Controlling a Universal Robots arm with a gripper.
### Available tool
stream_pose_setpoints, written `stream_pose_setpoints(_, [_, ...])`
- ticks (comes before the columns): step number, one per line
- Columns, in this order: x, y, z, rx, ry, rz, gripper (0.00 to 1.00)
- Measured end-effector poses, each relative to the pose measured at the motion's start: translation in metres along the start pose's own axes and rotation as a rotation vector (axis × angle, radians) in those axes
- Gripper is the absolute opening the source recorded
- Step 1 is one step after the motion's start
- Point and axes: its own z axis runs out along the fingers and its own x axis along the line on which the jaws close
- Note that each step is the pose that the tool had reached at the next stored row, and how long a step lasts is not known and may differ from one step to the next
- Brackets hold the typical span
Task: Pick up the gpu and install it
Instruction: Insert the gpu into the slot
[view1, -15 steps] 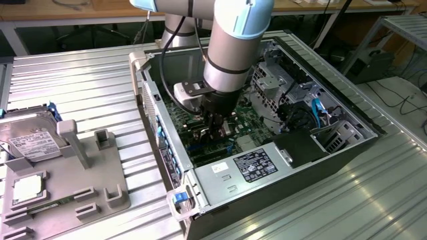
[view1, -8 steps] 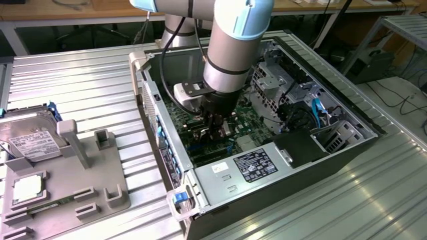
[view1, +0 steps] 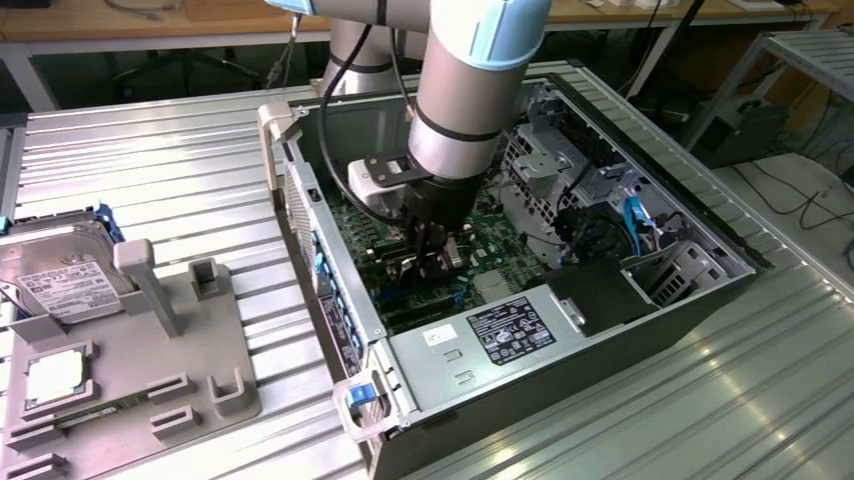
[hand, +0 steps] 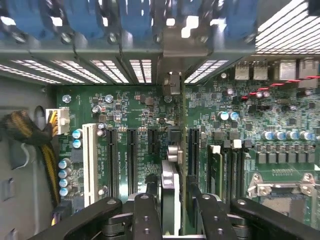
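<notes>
Gpu (hand: 170, 192) upright between jaws, over motherboard (hand: 135, 115).

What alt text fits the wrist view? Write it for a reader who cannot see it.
The gpu stands on edge among the black expansion slots of a green motherboard, right at the gripper, inside an open computer case. A white slot and yellow-and-black cables lie to one side.

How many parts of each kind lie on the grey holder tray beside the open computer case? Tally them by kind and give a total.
hard drive: 1
processor chip: 1
RAM stick: 1
Total: 3
</notes>
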Motion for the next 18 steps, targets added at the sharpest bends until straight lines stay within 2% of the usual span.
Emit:
stream_pose_setpoints(5, [0.000, 0.0004, -0.0199, 0.0056, 0.0003, 0.000, 0.35])
stream_pose_setpoints(13, [-0.001, 0.0009, -0.0447, 0.0171, 0.0005, 0.000, 0.35])
stream_pose_setpoints(16, [-0.001, 0.0008, -0.0447, 0.0178, 0.0004, 0.000, 0.34])
stream_pose_setpoints(18, [-0.001, 0.0009, -0.0448, 0.0178, 0.0004, 0.000, 0.20])
